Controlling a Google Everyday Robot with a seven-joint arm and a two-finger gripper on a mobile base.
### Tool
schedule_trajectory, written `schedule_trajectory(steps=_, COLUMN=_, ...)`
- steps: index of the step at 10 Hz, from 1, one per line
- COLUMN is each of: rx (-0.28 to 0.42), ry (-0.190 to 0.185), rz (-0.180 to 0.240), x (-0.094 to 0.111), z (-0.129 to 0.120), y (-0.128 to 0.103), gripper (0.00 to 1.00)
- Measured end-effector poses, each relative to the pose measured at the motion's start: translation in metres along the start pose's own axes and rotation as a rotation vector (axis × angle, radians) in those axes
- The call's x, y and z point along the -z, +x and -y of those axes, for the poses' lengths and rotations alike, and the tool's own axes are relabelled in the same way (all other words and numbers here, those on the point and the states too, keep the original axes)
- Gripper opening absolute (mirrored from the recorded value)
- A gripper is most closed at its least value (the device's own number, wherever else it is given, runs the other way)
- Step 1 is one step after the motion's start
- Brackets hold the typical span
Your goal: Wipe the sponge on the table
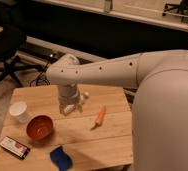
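The deep-blue sponge (pixel 61 158) lies near the front edge of the light wooden table (pixel 107 140), in front of the orange bowl. My gripper (pixel 74 106) hangs from the white arm over the table's back middle, well behind the sponge and apart from it. Nothing shows held in it.
An orange bowl (pixel 39 127) sits at the left centre, a white cup (pixel 19 111) behind it, and a black-and-white packet (pixel 14 147) at the front left corner. A carrot (pixel 100 116) lies right of the gripper. A black chair (pixel 4 55) stands on the floor at left.
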Motion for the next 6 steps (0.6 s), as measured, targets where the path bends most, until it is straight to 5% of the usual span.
schedule_trajectory(steps=2, rx=0.005, ry=0.006, rz=0.013, x=0.000, z=0.001, y=0.001, gripper=0.65)
schedule_trajectory(steps=4, rx=0.043, ry=0.011, rz=0.076, x=0.000, z=-0.004, y=0.008, gripper=0.65)
schedule_trajectory(steps=6, rx=0.143, ry=0.007, rz=0.181, x=-0.011, z=-0.018, y=0.040, gripper=0.65)
